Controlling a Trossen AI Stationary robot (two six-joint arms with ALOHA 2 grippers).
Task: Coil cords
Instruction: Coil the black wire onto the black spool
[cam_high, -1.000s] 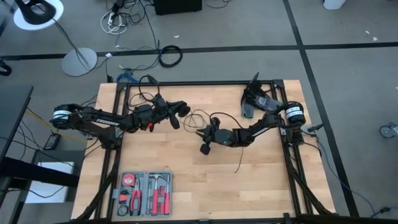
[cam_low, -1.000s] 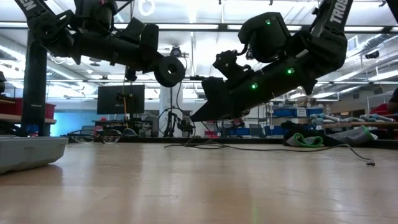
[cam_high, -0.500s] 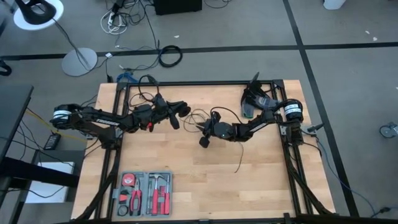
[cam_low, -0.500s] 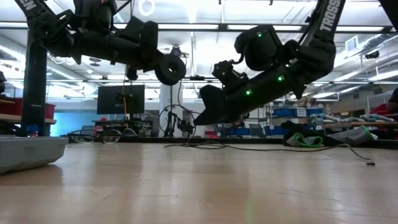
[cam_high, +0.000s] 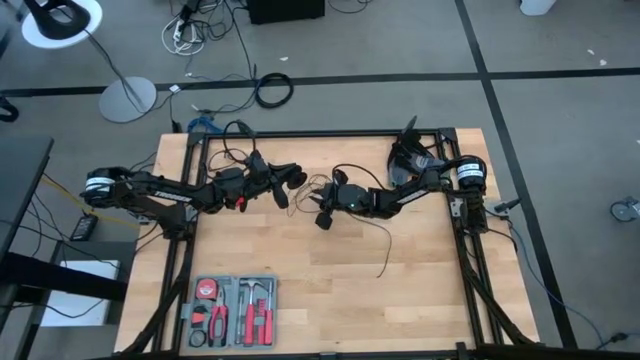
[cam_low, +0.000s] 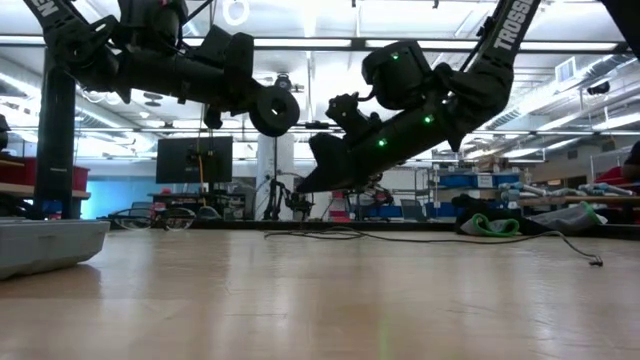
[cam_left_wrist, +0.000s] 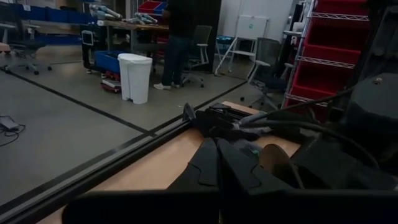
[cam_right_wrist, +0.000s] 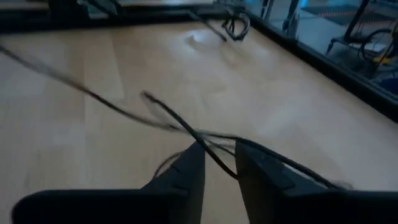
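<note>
The thin black cord (cam_high: 388, 245) lies slack on the wooden table; its loose tail (cam_low: 595, 262) rests on the table toward the right. My left gripper (cam_high: 284, 186) is shut and points level over the table's far middle. My right gripper (cam_high: 320, 218) hovers just right of it, slanting down, fingers a little apart. In the right wrist view, strands of the cord (cam_right_wrist: 155, 112) cross between the fingertips of my right gripper (cam_right_wrist: 219, 155); I cannot tell whether they touch. My left gripper holds nothing, fingers level and pointing toward the table's right.
A grey tool tray (cam_high: 235, 310) with red-handled tools sits at the near left. A dark bundle with green (cam_high: 408, 165) lies at the far right. Black frame rails (cam_high: 320, 133) border the table. Bare wood lies in the near middle.
My right gripper has swung toward the table's far edge and left, closing on my left gripper. The cord's loops between the two grippers have shifted with it; the tail has stayed on the table.
</note>
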